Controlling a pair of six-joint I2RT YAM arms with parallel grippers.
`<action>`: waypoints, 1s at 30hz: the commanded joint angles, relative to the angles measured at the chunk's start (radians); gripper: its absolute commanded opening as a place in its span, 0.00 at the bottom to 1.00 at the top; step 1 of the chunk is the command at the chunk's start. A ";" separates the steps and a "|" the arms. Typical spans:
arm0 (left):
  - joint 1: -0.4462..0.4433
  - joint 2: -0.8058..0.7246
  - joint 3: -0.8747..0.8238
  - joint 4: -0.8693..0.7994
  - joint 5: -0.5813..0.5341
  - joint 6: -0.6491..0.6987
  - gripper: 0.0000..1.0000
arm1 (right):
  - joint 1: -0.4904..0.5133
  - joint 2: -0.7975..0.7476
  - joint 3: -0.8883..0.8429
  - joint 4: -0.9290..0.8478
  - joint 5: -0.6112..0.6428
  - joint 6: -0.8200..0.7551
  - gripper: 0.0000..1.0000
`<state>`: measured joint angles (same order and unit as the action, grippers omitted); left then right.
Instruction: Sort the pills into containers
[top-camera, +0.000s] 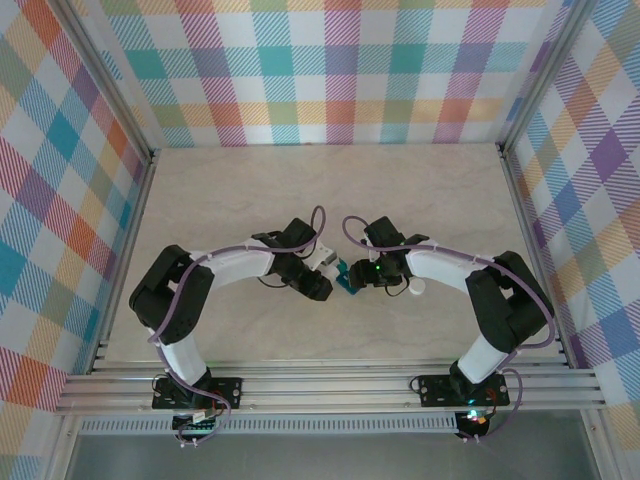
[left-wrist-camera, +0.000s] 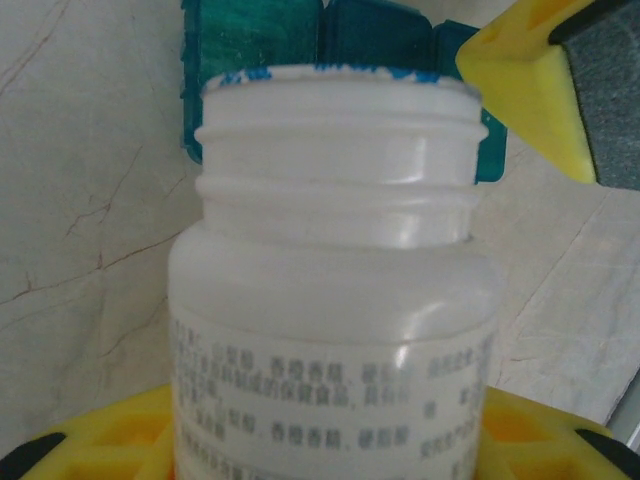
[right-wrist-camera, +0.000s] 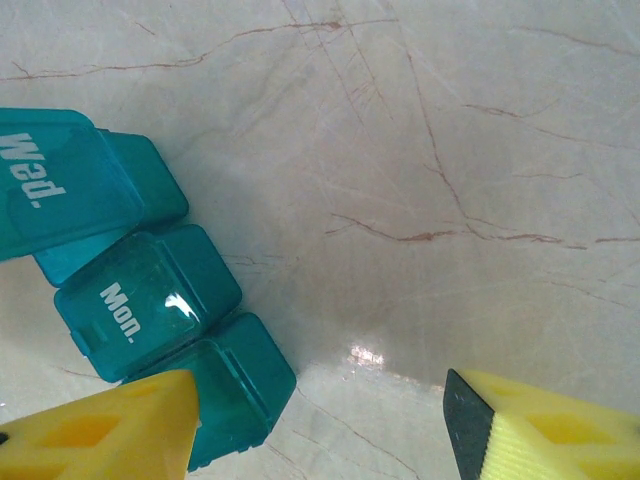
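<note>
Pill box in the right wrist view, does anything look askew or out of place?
The Wed. lid sits lifted and askew above its compartment on the teal pill box, while the Mon. lid beside it lies shut. Nothing looks spilled.

White words on the teal plastic pill box, at the left of the frame, say "Wed." and, below it, "Mon.". Tiny grey print on the white plastic bottle is blurry but partly readable.

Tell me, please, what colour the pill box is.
The pill box is translucent teal, best seen in the right wrist view.
</note>
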<state>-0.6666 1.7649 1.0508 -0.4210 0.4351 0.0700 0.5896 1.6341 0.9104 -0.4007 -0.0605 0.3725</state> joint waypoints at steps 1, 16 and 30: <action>-0.016 0.021 0.047 -0.073 0.005 0.032 0.00 | 0.007 0.013 -0.018 0.005 -0.002 -0.008 0.67; -0.016 0.105 0.153 -0.197 -0.026 0.063 0.00 | 0.007 0.026 -0.025 0.016 -0.010 -0.002 0.67; -0.015 0.163 0.261 -0.334 -0.084 0.088 0.00 | 0.007 0.031 -0.033 0.022 -0.012 0.001 0.67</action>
<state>-0.6674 1.9091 1.2770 -0.6834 0.3714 0.1371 0.5896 1.6398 0.9020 -0.3744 -0.0719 0.3763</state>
